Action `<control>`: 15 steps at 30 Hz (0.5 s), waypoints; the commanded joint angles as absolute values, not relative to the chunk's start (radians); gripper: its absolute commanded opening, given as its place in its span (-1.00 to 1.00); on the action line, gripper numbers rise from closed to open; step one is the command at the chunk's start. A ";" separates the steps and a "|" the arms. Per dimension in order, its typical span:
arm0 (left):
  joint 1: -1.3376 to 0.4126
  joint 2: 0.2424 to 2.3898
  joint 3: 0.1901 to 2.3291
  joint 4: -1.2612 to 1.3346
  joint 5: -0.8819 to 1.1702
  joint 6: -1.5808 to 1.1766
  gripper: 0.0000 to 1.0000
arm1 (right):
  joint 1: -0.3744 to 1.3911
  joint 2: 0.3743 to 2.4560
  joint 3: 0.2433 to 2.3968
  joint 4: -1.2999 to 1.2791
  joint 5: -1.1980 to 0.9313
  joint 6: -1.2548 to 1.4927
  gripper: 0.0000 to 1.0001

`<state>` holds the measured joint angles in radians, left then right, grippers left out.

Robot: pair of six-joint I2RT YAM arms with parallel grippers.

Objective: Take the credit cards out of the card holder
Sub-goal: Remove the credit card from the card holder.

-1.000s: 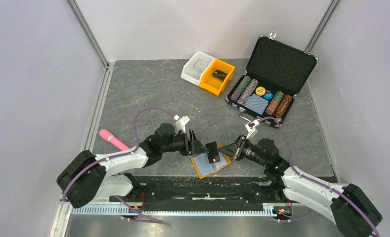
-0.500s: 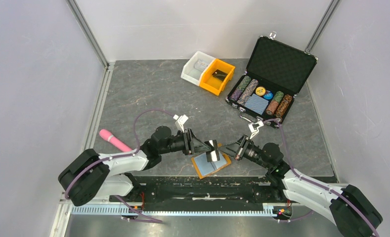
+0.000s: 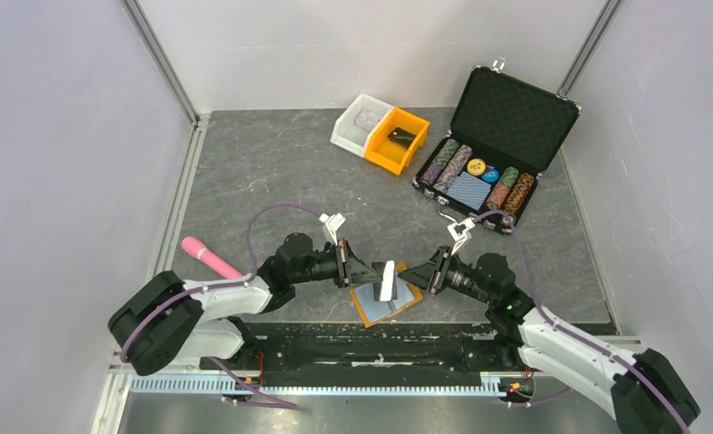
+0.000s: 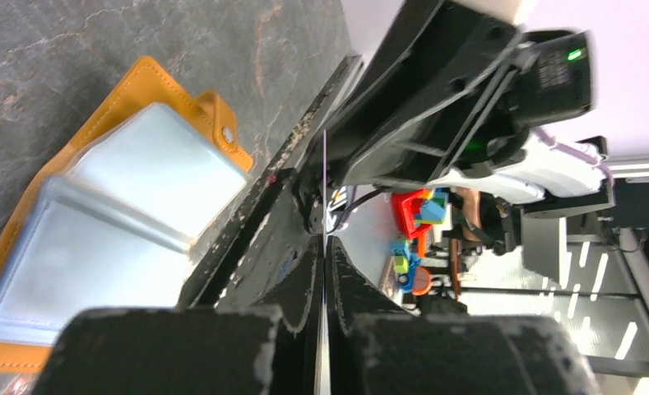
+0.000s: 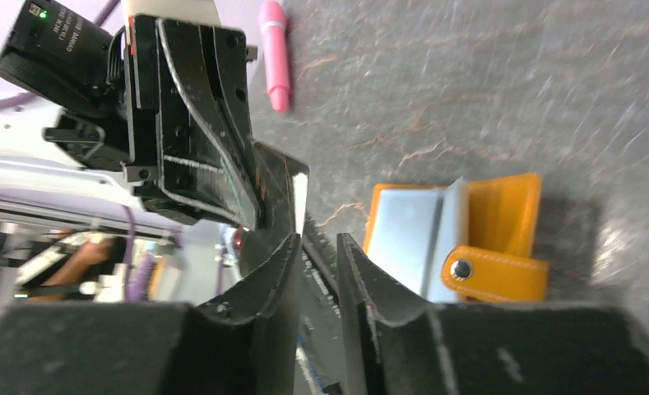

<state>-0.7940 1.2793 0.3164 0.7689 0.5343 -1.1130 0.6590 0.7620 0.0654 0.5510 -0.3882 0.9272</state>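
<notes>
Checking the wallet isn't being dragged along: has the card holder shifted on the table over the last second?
No. The card holder lies open in the same spot, unchanged against the pink marker.

The left gripper (image 4: pixel 325 251) pinches a thin card (image 4: pixel 325 177), seen edge-on, between its jaws. The card holder (image 4: pixel 132 206) lies open by the edge of the table (image 4: pixel 99 49).

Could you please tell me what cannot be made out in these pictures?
1. Print on the card: too small in the top view, and seen edge-on between the left tool's fingers in the left wrist view.
2. Whether cards remain in the card holder: its pale blue pockets hide their contents in every view.
3. What lies in the white bin: too small in the top view.
</notes>
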 commanded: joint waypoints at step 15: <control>-0.839 1.096 0.536 0.072 0.778 -0.688 -0.94 | 0.633 0.812 0.516 0.036 -0.726 0.327 -0.27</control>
<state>-0.8093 1.1057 0.4686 0.2092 0.6743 -0.8131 0.6361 0.7601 0.4736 0.0746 -0.5472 0.3912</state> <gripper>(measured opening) 0.037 0.362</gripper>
